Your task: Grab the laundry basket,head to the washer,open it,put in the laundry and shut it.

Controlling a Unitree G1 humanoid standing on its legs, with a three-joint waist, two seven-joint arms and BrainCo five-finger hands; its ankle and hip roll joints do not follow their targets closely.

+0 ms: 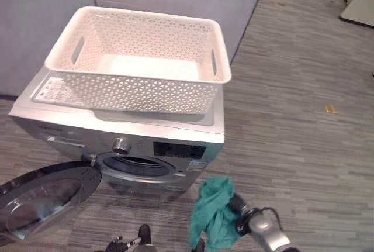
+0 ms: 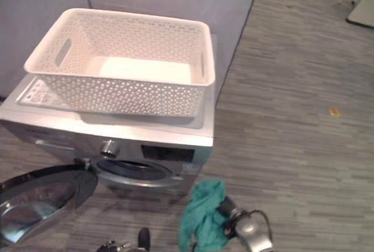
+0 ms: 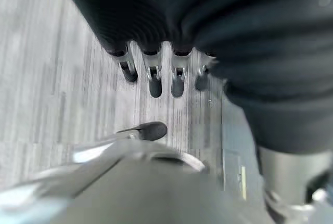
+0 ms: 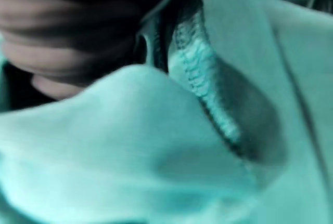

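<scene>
Soft, even indoor light, no hard shadows. The open washer door (image 1: 44, 196) carries pale reflections on its glass. Both wrist views are blurred; teal cloth (image 4: 171, 146) is pressed too near to focus, possibly touching the lens.

Left robot hand (image 3: 156, 73) fingers straight, holding nothing, above grey striped floor (image 3: 47, 78); curved metal rim (image 3: 130, 154) beneath thumb.

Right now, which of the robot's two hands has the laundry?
The right hand, low in front of the washer: the teal cloth hangs bunched from it. The left hand holds nothing, its fingers loose above the floor.
</scene>
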